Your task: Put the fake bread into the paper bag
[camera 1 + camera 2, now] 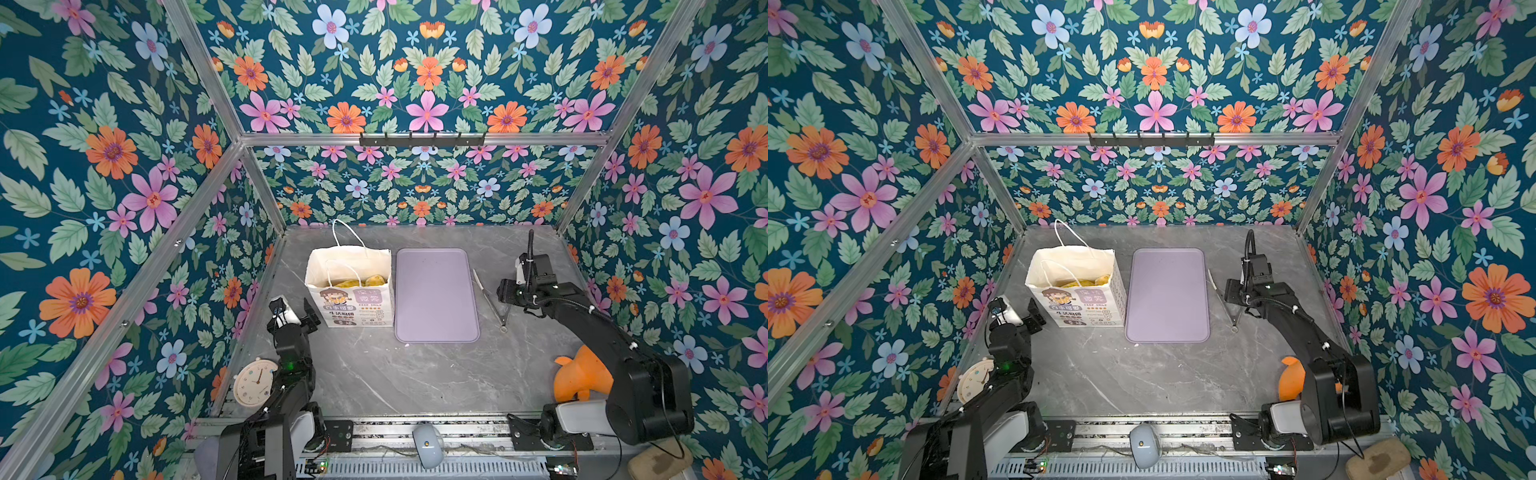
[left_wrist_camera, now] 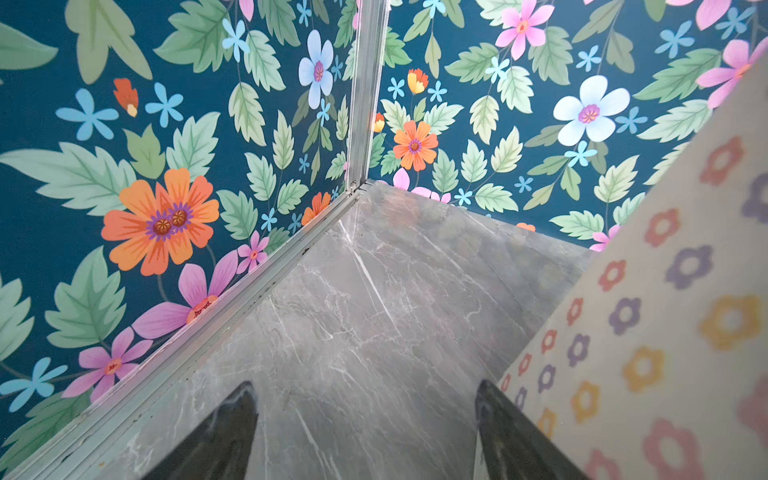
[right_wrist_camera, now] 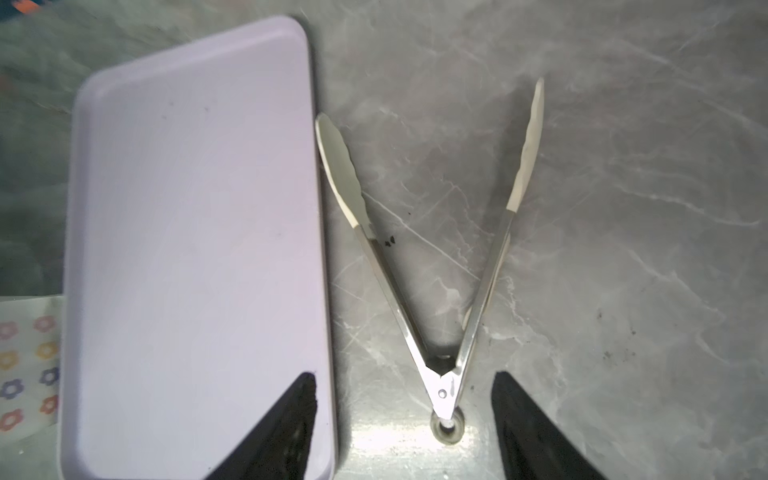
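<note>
The white paper bag [image 1: 353, 305] [image 1: 1079, 307] stands upright left of the table's middle, and its flower-printed side [image 2: 665, 291] fills one edge of the left wrist view. Golden fake bread [image 1: 361, 281] [image 1: 1084, 281] lies inside it, partly hidden by the bag's wall. My left gripper [image 1: 297, 312] [image 1: 1017, 314] [image 2: 365, 386] hovers open and empty just left of the bag's lower corner. My right gripper [image 1: 505, 296] [image 1: 1231, 293] [image 3: 403, 378] hangs open above the hinge end of metal tongs [image 3: 436, 249], holding nothing.
A flat lilac tray [image 1: 436, 295] [image 1: 1167, 295] [image 3: 195, 249] lies bare right of the bag, with the tongs [image 1: 492, 303] [image 1: 1225, 305] along its right side. An orange plush lump [image 1: 582, 374] sits by the right arm's base, a round clock [image 1: 253, 382] by the left arm.
</note>
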### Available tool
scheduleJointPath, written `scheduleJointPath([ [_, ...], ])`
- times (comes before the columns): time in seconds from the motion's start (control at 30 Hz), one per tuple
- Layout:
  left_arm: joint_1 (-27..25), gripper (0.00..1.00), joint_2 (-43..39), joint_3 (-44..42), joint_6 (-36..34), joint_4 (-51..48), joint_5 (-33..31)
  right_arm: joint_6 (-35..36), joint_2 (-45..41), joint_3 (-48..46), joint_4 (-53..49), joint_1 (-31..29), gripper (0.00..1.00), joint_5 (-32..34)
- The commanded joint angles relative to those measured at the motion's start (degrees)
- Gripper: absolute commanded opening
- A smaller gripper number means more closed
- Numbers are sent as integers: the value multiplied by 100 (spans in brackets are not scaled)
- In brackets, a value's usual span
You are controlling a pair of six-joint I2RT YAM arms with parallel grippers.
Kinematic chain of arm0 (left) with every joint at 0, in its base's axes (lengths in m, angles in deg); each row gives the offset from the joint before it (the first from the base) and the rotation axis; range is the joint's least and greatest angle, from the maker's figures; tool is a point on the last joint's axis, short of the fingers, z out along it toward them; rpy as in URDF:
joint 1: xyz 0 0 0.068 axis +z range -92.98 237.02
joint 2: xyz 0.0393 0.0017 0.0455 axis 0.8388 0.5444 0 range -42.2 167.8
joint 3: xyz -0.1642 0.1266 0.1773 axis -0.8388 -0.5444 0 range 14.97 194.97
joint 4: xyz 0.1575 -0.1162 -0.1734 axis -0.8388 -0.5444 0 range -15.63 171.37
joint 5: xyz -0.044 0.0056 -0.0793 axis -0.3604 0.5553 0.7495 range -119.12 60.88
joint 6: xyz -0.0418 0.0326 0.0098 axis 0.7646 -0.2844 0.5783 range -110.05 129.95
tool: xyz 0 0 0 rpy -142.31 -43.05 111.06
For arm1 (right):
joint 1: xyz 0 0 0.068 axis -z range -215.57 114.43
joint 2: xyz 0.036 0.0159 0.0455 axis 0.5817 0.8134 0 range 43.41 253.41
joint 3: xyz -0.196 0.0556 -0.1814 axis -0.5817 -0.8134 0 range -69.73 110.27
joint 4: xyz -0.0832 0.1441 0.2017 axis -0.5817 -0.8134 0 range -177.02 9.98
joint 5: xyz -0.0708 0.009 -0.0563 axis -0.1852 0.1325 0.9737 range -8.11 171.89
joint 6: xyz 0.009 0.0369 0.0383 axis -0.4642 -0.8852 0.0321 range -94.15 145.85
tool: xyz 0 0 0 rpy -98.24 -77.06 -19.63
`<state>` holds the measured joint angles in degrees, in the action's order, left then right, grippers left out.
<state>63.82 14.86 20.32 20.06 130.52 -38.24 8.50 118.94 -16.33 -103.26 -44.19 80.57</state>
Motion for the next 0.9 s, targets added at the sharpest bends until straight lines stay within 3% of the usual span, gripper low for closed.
scheduleJointPath([
  [0.0,5,83,-43,-2,-70,-34,90,100,-540,-356,795,-3,69,-56],
  [0.23,5,83,50,-60,-44,141,363,305,-1861,-1484,2042,0,76,338],
  [0.33,5,83,77,-320,-15,776,728,366,-2308,-1962,2452,1,84,834],
  [0.5,5,83,277,-332,-35,960,672,673,-2722,-2814,3390,-2,89,1680],
  [0.67,4,82,650,-316,25,1240,635,736,-2759,-3656,4673,9,94,2483],
  [0.87,-13,82,1093,-225,14,1608,603,634,-2176,-3926,5212,43,94,2598],
])
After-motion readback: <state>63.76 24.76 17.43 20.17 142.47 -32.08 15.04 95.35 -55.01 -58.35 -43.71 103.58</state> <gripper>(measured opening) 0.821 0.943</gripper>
